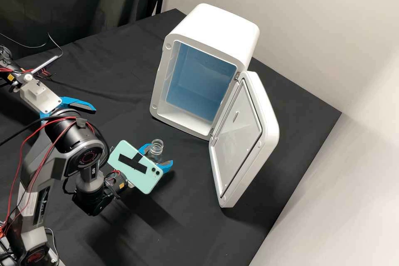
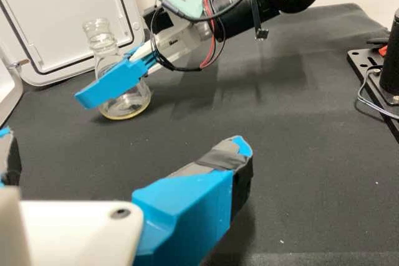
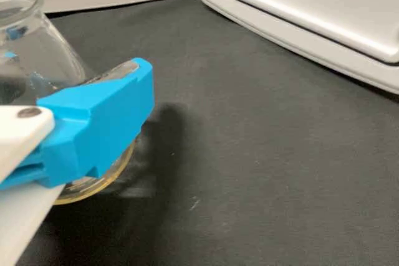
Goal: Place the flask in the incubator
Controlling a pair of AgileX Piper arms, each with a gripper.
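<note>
A small clear glass flask (image 1: pixel 156 148) stands upright and uncapped on the black bench, in front of the incubator. My right gripper (image 1: pixel 157 156) is open and straddles it, one blue finger (image 3: pixel 100 119) close against the flask (image 3: pixel 37 54) and the other behind the glass. From the left wrist view the flask (image 2: pixel 107 48) is partly covered by that gripper's near finger (image 2: pixel 115 82). The white incubator (image 1: pixel 210 56) stands with its door (image 1: pixel 245 133) swung wide and a bare blue inside. My left gripper (image 1: pixel 79 104) is open, low over the bench at the left.
A mint-green phone (image 1: pixel 135 166) rides on the right wrist, just to the left of the flask. The open door (image 3: pixel 299 10) stands to the right of the flask. Cables and a black mount (image 2: pixel 374 73) lie at the bench's left side.
</note>
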